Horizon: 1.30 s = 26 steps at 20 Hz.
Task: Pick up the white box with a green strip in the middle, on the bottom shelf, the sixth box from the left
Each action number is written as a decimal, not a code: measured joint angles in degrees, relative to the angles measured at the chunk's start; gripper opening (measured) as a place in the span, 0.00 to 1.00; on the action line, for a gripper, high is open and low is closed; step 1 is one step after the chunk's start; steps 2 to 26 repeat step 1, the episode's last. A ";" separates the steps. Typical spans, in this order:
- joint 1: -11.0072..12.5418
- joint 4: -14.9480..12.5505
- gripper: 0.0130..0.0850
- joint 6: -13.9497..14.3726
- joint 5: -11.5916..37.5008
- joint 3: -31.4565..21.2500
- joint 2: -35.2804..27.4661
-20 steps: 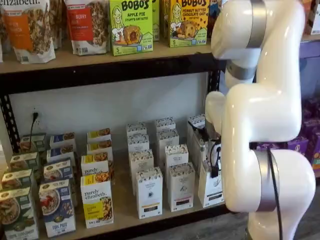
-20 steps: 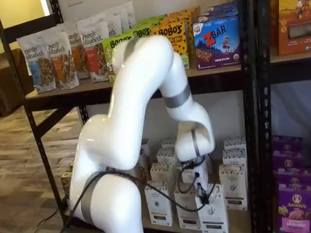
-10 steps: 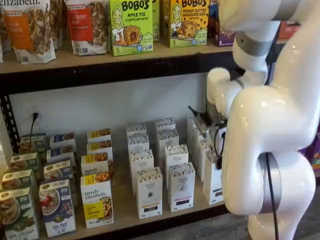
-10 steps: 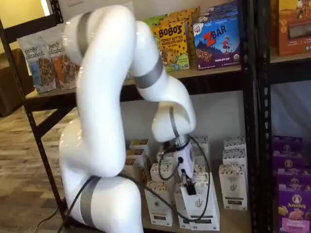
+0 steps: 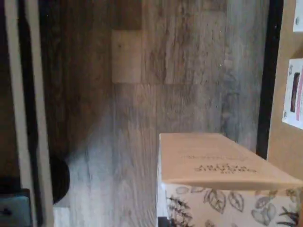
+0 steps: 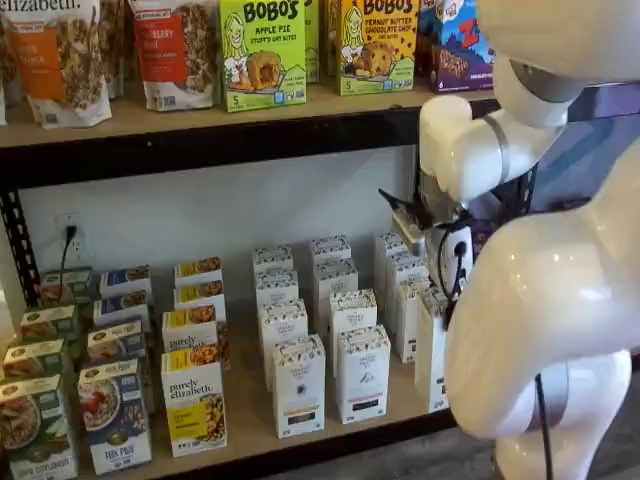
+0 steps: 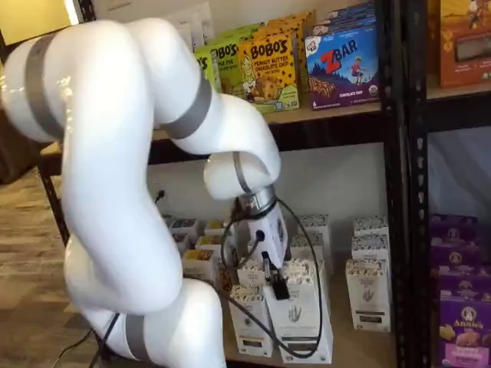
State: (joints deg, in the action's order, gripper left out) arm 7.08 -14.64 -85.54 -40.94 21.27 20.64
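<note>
The gripper had swung further left with the white box, a smooth leaf-printed carton; its black fingers stayed clamped on it.

White arm, black fingers closed on white box, bottom shelf

Even indoor light, no hard shadows in both shelf views. Arm shows soft glare on its white shell, edges slightly smeared. Wrist view is dimmer: floor soft and low-contrast, dark vignette along one side, close carton blurry, its larger print readable upside down. Shelf views are low-res, small package text mushy.
</note>
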 joint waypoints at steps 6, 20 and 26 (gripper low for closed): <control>-0.33 0.70 0.44 -0.40 -1.39 -0.19 1.45; -0.33 0.70 0.44 -0.40 -1.39 -0.19 1.45; -0.33 0.70 0.44 -0.40 -1.39 -0.19 1.45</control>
